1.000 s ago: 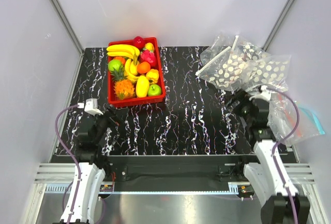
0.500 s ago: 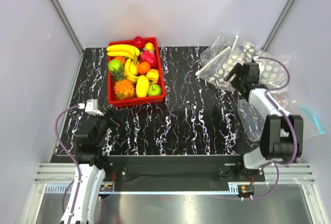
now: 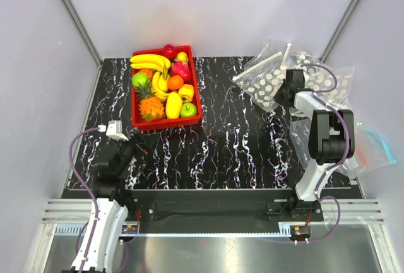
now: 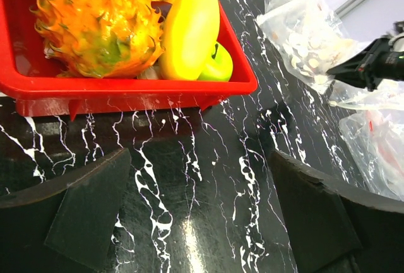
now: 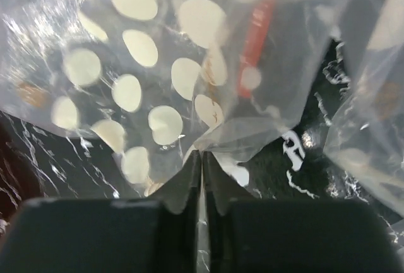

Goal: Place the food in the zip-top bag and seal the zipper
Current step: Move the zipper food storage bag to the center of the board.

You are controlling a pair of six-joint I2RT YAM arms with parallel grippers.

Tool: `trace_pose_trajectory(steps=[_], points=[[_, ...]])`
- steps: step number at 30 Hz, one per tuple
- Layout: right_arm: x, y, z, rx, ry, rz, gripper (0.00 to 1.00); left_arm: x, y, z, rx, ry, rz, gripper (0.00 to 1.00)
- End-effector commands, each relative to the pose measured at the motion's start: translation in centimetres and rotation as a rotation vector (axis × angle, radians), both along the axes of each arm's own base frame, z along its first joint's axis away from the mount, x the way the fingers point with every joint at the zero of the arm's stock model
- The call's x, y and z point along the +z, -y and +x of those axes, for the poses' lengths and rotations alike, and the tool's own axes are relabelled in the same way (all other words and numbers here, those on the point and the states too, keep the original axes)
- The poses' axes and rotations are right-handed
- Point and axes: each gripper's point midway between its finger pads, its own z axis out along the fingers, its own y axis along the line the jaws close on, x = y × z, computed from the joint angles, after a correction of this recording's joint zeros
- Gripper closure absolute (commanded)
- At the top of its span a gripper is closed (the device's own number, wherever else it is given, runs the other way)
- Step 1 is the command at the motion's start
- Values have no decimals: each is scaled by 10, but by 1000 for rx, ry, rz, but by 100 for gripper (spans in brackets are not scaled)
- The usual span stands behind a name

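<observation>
While the left gripper (image 4: pixel 202 191) hangs with its fingers spread wide over the desk's near-left part, the right gripper (image 5: pixel 201 173) pinches a fold of the zip-top bag (image 3: pixel 268 84) near the far-right corner. The green apple (image 3: pixel 187 110) and bananas (image 3: pixel 150 60) lie in the red tray (image 3: pixel 167 123) toward the far-left corner.

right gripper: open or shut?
Shut. Wrist view shows the right gripper closed on a fold of the zip-top bag, dotted plastic pinched between its fingers.

Tabletop (image 3: pixel 233 140): bare strip runs between red tray (image 3: pixel 167 123), far left, and dotted bag (image 3: pixel 268 84), far right. Right arm (image 3: pixel 328 137) blocks the right edge, over plain bag (image 3: pixel 372 150).
</observation>
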Motion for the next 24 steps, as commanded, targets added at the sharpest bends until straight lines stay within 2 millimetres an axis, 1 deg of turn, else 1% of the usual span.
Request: trace_pose_trajectory(steps=[1,2,3,4,5,6,8,9,10,11,12,13,14,15,16,18,19,20,21,22,23,24], points=[[18,-50,-3,183,12,-17,96,14,4,3,-17,55,-13,1],[20,-62,-8,219,7,-25,100,15,4,3,-17,59,-11,1],[17,-72,-18,253,-9,-33,100,15,5,3,-20,58,-13,1],[29,-82,-24,298,14,-43,100,15,4,3,-19,56,-13,1],[33,-110,-37,389,19,-24,100,15,5,3,-22,57,-11,1],[39,-118,-52,429,30,-20,100,15,5,3,-22,55,-13,1],[44,-146,-80,561,32,26,100,15,6,2,-24,54,-8,1],[45,-147,-102,590,31,40,100,16,6,3,-24,56,-10,1],[48,-148,-115,606,31,61,100,15,6,2,-24,55,-10,1],[48,-145,-126,602,26,63,100,16,6,2,-24,60,-8,1],[49,-135,-147,582,17,48,100,16,6,2,-25,57,-11,1],[48,-119,-152,508,8,-2,100,16,7,2,-25,59,-9,1],[44,-107,-165,464,-23,-30,100,16,7,2,-27,60,-11,1],[50,-94,-173,416,-4,-59,100,16,7,2,-28,59,-12,1],[51,-81,-175,355,-2,-100,100,16,8,2,-30,61,-12,1],[53,-68,-183,307,-13,-132,100,15,10,3,-35,55,-15,1],[54,-61,-182,264,-18,-158,85,16,10,3,-35,60,-15,1],[58,-55,-182,237,-30,-172,63,16,12,3,-41,58,-15,1],[55,-54,-181,222,-54,-180,33,16,13,3,-45,56,-13,1],[56,-52,-180,214,-62,-188,17,15,12,3,-41,54,-9,1],[57,-51,-179,207,-78,-192,17,16,14,3,-45,55,-6,1],[62,-53,-176,213,-77,-189,18,15,13,3,-40,53,-4,1]])
